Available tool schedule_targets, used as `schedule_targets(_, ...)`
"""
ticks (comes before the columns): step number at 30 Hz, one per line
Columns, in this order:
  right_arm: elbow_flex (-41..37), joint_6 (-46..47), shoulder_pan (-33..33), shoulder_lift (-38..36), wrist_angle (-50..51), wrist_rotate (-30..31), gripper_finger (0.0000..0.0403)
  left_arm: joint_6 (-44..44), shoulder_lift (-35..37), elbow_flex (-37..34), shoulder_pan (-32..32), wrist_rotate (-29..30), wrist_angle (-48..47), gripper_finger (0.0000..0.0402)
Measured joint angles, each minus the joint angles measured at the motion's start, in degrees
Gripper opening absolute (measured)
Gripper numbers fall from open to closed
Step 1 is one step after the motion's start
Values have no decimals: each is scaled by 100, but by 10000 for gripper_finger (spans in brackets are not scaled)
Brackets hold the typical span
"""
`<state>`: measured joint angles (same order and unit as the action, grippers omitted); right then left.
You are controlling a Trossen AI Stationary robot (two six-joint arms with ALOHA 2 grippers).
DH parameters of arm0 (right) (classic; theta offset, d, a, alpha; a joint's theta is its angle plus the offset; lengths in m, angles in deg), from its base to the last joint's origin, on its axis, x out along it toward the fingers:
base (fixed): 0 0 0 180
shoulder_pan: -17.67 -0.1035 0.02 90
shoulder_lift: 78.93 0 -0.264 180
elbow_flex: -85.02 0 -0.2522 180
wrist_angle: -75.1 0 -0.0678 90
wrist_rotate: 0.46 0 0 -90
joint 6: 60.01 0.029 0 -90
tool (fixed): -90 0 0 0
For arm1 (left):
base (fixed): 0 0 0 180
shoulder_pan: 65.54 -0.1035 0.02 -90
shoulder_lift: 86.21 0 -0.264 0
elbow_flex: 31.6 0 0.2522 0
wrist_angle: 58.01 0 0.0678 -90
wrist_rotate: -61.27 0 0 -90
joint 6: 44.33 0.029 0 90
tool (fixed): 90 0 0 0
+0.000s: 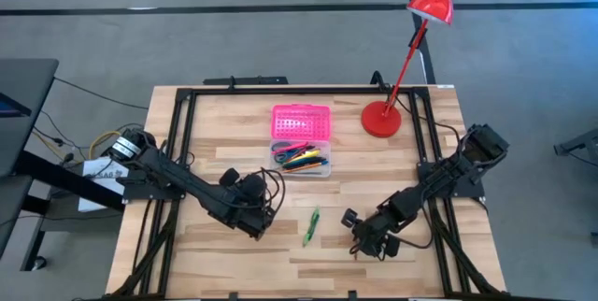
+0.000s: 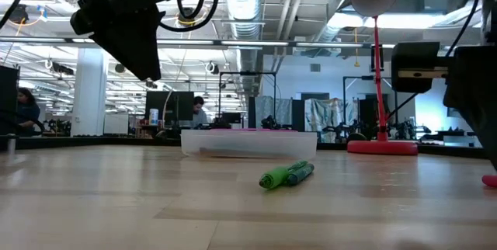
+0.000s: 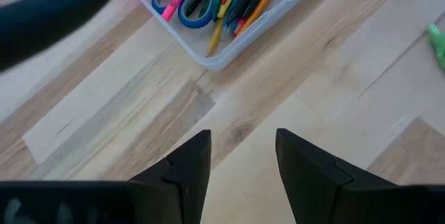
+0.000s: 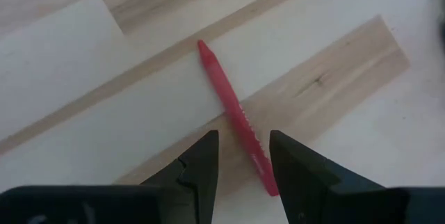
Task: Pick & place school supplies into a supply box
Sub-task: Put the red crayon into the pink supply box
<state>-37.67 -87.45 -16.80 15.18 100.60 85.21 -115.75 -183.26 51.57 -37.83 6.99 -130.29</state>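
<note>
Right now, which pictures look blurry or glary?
Low view: the green marker is sharp, the box and room softer, ceiling lights glare. Left wrist view: a blurred dark shape crosses one corner. Right wrist view: the pink pen is crisp. High view: evenly lit.

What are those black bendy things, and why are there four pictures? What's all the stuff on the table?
The black things are two robot arms with pinchers at the ends. One camera looks down from above, one sits level with the table, and one rides on each arm's wrist. The left gripper is open and empty, near the supply box, which already holds pens and blue scissors. The right gripper is open over a red pen, not holding it. A green marker lies between the arms. The red lamp just stands there.
</note>
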Motion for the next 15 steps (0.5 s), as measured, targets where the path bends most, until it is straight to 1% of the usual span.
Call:
schedule_targets(8, 0, -2, 58, 29, -75, 71, 121, -2, -2, 0, -2, 140, 152, 157)
schedule_targets(15, 168, 117, 51, 530, -145, -183, 120, -20, -2, 2, -4, 173, 155, 157)
